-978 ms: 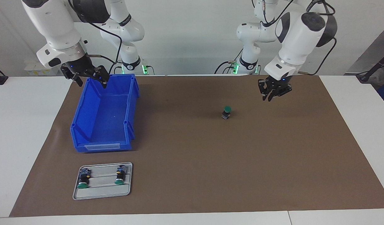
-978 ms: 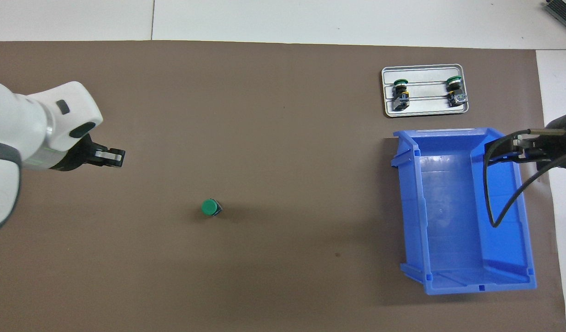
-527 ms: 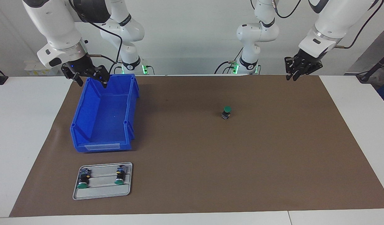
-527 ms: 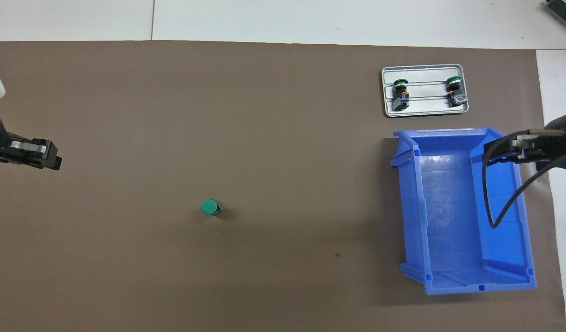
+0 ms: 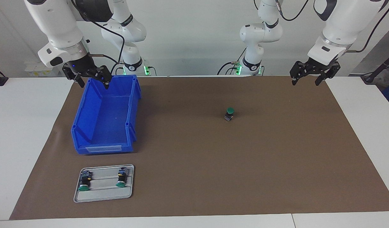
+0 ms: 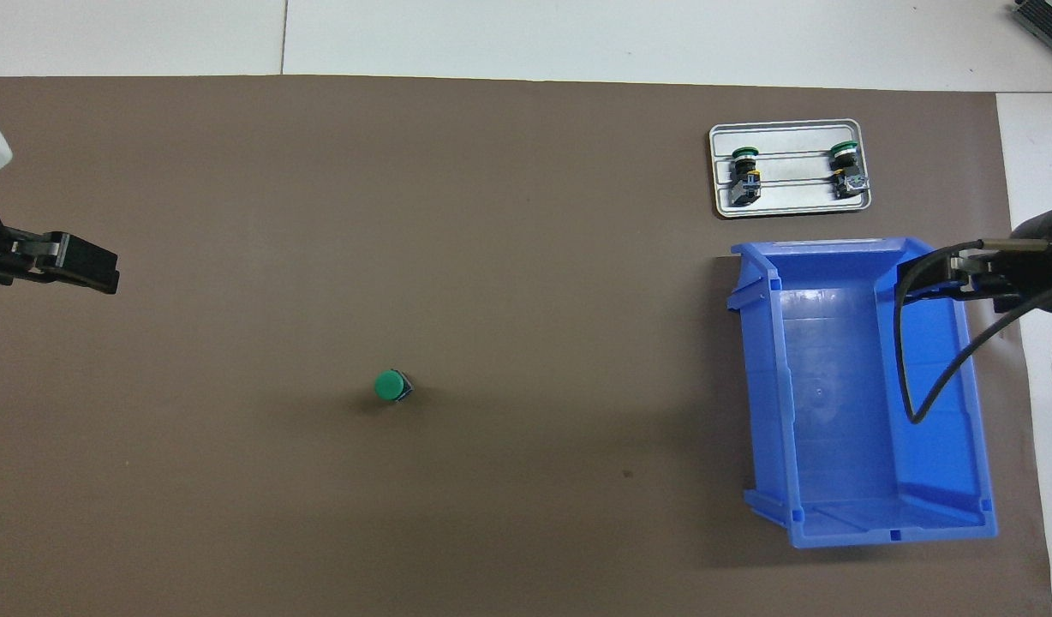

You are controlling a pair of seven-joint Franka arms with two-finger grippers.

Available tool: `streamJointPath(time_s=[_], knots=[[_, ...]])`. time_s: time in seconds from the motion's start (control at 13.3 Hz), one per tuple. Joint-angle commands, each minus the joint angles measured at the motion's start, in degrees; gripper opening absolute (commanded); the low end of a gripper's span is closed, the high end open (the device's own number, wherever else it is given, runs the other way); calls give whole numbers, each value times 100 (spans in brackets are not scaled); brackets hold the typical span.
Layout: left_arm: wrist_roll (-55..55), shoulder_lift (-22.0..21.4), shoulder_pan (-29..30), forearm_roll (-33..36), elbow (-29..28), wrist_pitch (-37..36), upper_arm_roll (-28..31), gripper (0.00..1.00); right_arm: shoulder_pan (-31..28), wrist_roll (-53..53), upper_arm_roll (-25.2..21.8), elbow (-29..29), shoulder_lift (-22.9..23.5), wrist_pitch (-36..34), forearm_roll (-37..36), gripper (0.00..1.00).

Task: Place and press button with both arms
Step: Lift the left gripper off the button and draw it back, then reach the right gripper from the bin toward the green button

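One green-capped button (image 5: 229,114) (image 6: 391,386) stands upright on the brown mat, cap up, with nothing touching it. My left gripper (image 5: 305,83) hangs open and empty in the air over the mat at the left arm's end, well away from the button. My right gripper (image 5: 93,85) is open and empty, above the blue bin (image 5: 132,104) at its end nearest the grey tray. Two more buttons (image 5: 84,182) (image 5: 121,179) lie on their sides in a grey tray (image 5: 102,196).
The blue bin (image 6: 971,411) sits at the right arm's end of the mat with nothing in it. The grey tray (image 6: 791,204) lies just beside it, farther from the robots. The brown mat (image 5: 277,164) covers most of the white table.
My left gripper has risen and swung away from the button toward the left arm's end of the table, and its fingers have spread open. The button and right arm have not moved.
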Motion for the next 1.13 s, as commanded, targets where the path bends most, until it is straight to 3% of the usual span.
streamJointPath(time_s=[0.0,0.3,0.75,1.05], knots=[[-13,-416,118,53,-801,726,-55,100,15,114,39,-122,-101,129,39,99],[22,-399,57,45,-786,912,-64,100,331,641,74,-174,-92,340,39,99],[14,-478,21,9,-829,403,-73,100,1095,1967,74,-403,-75,779,39,96],[-39,-487,-146,1,-890,446,32,100,1912,3355,74,-359,390,1314,31,95]])
